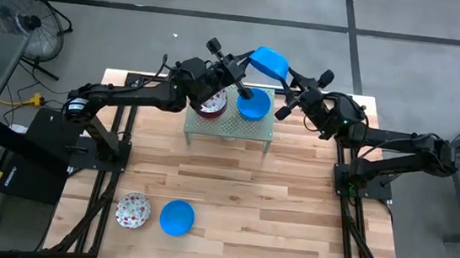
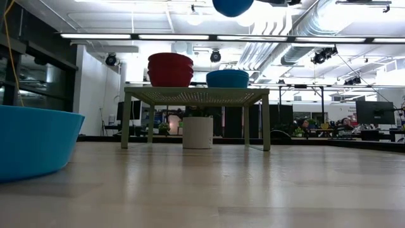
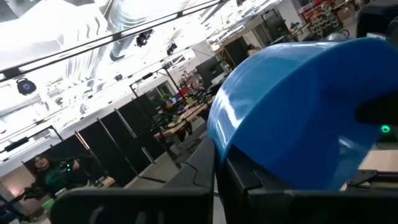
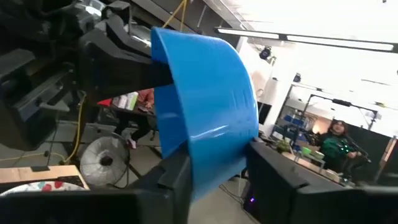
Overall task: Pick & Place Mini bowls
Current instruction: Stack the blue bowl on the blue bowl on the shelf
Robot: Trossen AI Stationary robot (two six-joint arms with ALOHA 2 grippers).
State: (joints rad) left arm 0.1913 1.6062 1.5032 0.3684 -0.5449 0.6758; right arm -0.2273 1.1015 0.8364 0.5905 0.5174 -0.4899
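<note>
**Blue bowl held aloft between both grippers**

Blue and tilted on edge, a bowl [image 1: 269, 62] hangs in the air above the far side of the rack [image 1: 228, 127], with both arms reaching in to it. The left gripper [image 1: 238, 64] comes from the left and its fingers [image 3: 205, 165] are pinched on the bowl's rim. The right gripper [image 1: 289, 82] comes from the right, and its fingers [image 4: 177, 171] straddle the opposite wall of the same bowl, still closing on it. From table height only the bowl's underside shows, high above the rack.

On the rack's perforated green top sit two stacks side by side. The left one [image 1: 212, 105] shows a floral white inside from above and a red outside in the low view. The right one is a blue stack [image 1: 254, 105], just beside it and lower.

Near the front left of the wooden table [image 1: 289, 219] lie two loose bowls, well apart from the rack: a floral bowl [image 1: 132, 210] and, just to its right, a blue front bowl [image 1: 176, 218]. They lie close together, and whether they touch is unclear.
</note>
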